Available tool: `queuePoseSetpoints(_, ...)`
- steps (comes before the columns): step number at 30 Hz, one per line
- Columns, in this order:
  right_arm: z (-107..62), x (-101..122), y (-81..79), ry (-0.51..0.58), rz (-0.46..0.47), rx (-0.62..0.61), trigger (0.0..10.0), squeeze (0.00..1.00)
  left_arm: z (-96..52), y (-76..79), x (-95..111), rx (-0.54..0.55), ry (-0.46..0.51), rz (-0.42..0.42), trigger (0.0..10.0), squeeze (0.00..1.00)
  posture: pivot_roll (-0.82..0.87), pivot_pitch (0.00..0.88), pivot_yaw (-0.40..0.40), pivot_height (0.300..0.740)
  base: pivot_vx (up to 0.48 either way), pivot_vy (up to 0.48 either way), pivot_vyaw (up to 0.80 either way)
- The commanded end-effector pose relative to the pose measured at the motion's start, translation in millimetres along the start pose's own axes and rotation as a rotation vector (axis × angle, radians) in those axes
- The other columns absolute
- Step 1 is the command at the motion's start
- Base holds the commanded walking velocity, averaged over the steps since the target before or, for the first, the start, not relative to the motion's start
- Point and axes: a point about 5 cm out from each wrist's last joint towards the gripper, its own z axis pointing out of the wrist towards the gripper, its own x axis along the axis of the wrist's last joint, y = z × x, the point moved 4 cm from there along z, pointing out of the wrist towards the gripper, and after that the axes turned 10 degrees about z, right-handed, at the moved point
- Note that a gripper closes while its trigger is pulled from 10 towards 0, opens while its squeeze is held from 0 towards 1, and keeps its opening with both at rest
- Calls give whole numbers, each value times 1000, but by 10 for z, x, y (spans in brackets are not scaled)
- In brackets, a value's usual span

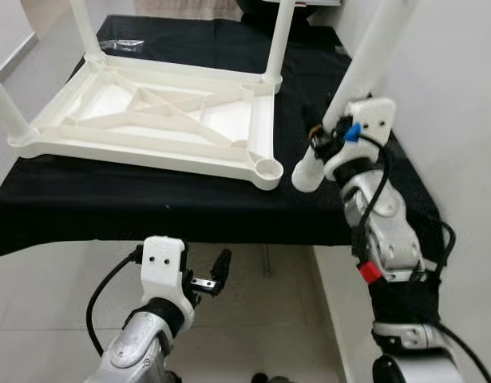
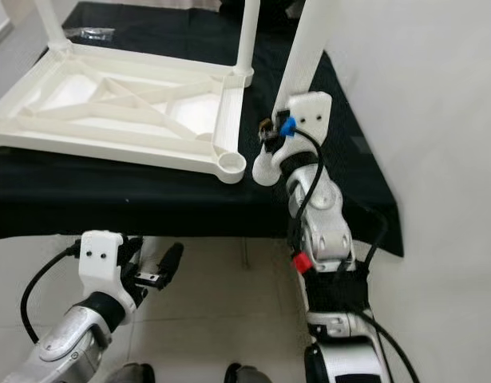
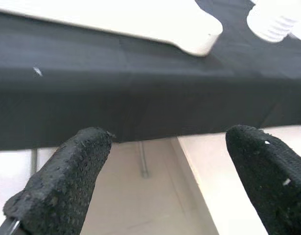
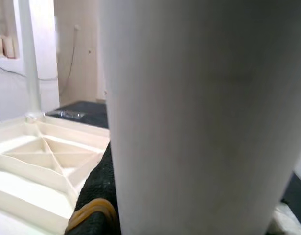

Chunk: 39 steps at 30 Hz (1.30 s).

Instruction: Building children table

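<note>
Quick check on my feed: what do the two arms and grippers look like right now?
Both arms are silver with black joints and loose black cables. Each wrist carries a white housing. The left gripper has long black dimpled fingers. The right gripper has a blue plug, and a red tag lower down.

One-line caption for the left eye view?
Right gripper holds the last table leg beside the upturned tabletop's empty corner socket.
</note>
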Motion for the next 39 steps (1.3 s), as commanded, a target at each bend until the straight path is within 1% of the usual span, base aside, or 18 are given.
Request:
queuePoseSetpoints(1,-45,37,-8,19,-3,0,10000,0,-28,-44,31,22,15,19,10000,0,118,87,-104,740,0,0,0)
queuePoseSetpoints(2,-54,25,9,15,23,-8,10000,0,-26,-90,57,33,28,28,10000,0,118,79,-104,740,0,0,0)
queuePoseSetpoints(5,-54,25,9,15,23,-8,10000,0,-26,-90,57,33,28,28,10000,0,118,79,-104,740,0,0,0)
queuePoseSetpoints(6,-42,16,22,23,30,-21,10000,0,-19,-110,75,39,40,50,10000,0,119,80,-106,740,274,0,0)
queuePoseSetpoints(8,7,-9,57,36,4,-61,10000,0,-19,-72,48,33,41,62,10000,0,116,93,-101,740,274,0,0)
queuePoseSetpoints(9,7,-9,57,36,4,-61,10000,0,-19,-72,48,33,41,62,10000,0,116,93,-101,740,274,0,0)
queuePoseSetpoints(10,20,-24,61,34,-26,-85,10000,0,-23,-23,19,25,36,54,10000,0,117,95,-102,740,281,0,0)
queuePoseSetpoints(12,15,-22,56,37,-32,-94,10000,0,-24,-8,8,28,34,57,10000,0,115,96,-102,740,285,0,0)
queuePoseSetpoints(13,17,-19,50,37,-32,-99,10000,0,-26,1,-13,32,24,45,10000,0,116,98,-98,740,296,0,0)
queuePoseSetpoints(17,15,-15,42,33,-34,-105,10000,0,-42,2,-40,34,9,34,10000,0,113,100,-106,740,300,0,0)
queuePoseSetpoints(20,20,-23,36,28,-37,-109,10000,0,-72,-45,-66,36,-1,42,10000,0,112,101,-101,740,311,0,0)
queuePoseSetpoints(23,21,-23,41,29,-35,-111,10000,0,-73,-45,-74,32,-2,48,10000,0,117,102,-101,740,315,0,0)
queuePoseSetpoints(24,21,-26,56,33,-32,-117,10000,0,-74,-34,-95,28,-7,59,10000,0,123,96,-113,740,307,0,0)
queuePoseSetpoints(27,28,-69,85,18,-10,-136,10000,0,-78,7,-123,13,-14,59,10000,0,115,97,-112,740,315,0,0)
queuePoseSetpoints(30,30,-76,80,15,3,-134,10000,0,-83,25,-134,6,-17,58,10000,0,116,90,-110,740,315,0,0)
queuePoseSetpoints(32,39,-85,62,8,29,-128,10000,0,-82,53,-154,-6,-23,58,10000,0,118,85,-112,740,313,0,0)
queuePoseSetpoints(36,65,-35,44,29,41,-116,10000,0,-72,72,-145,-13,-19,59,10000,0,118,84,-112,740,312,0,0)
queuePoseSetpoints(39,94,-6,67,36,50,-125,10000,0,-71,88,-139,-23,-16,55,10000,0,120,87,-110,740,210,0,0)
